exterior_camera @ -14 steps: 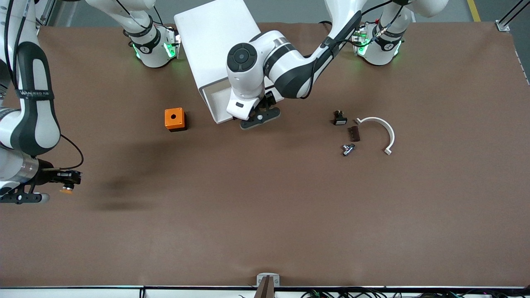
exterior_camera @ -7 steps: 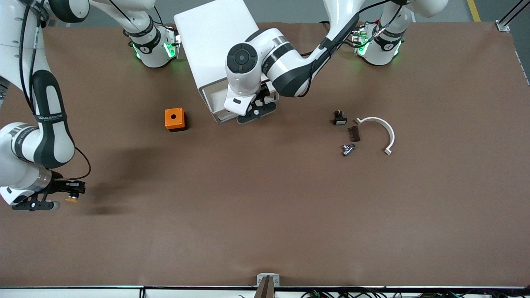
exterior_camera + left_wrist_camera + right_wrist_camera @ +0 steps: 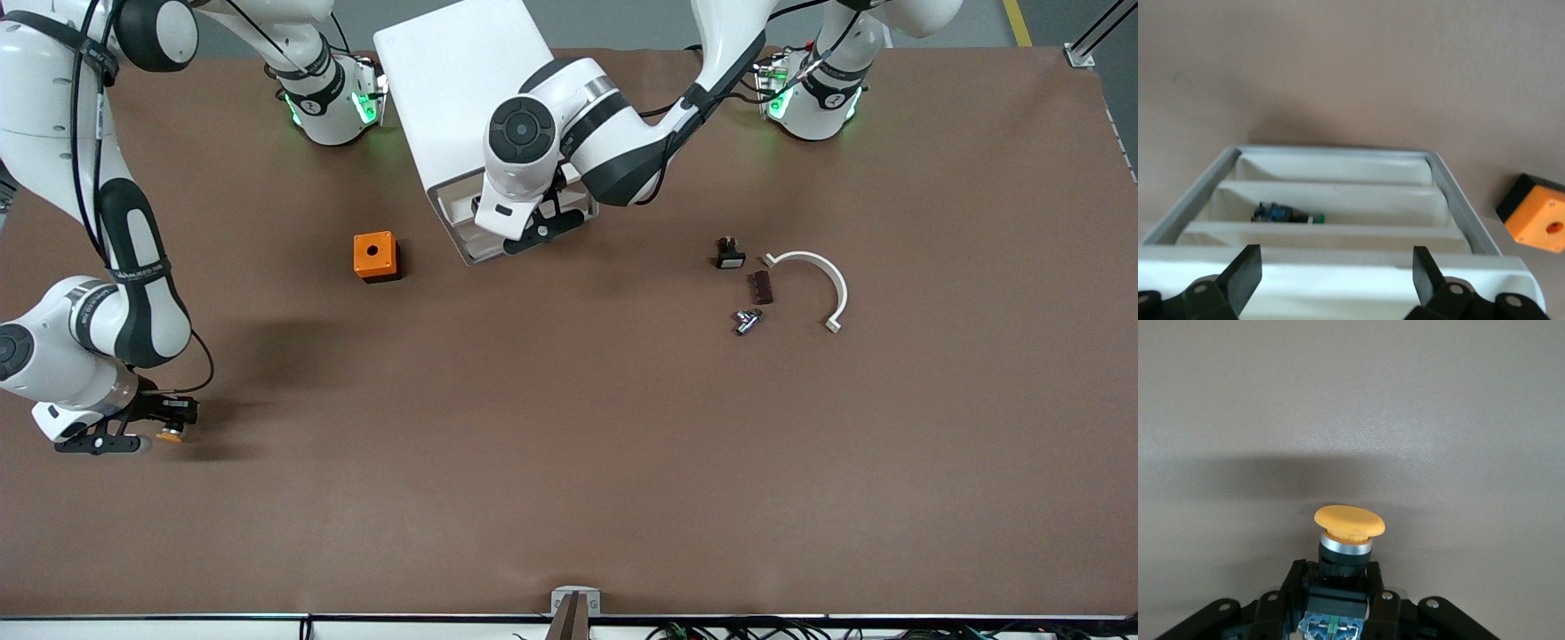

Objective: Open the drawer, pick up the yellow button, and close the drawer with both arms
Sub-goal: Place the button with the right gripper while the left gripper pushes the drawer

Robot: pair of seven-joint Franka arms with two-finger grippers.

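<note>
At the cabinet (image 3: 462, 98), left hand (image 3: 544, 224), spread, has moved back over the open drawer (image 3: 467, 227). Right hand (image 3: 169, 422), pinching the button (image 3: 169, 436), has descended toward the worktop (image 3: 569, 444); orange cube (image 3: 374, 256) nearby.

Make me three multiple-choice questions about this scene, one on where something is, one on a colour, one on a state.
1. Where is the right tool?
A. over the cabinet
B. low over bare table at the right arm's end
C. over the curved white piece

2. What colour is the button cap?
A. orange
B. green
C. white

3. What is the left tool doing?
A. gripping the orange cube
B. holding the button
C. open at the top drawer front

Answers: 1 B, the front view shows it there. 2 A, plain in the right wrist view. 3 C, its fingers stand apart over the drawer front.
</note>
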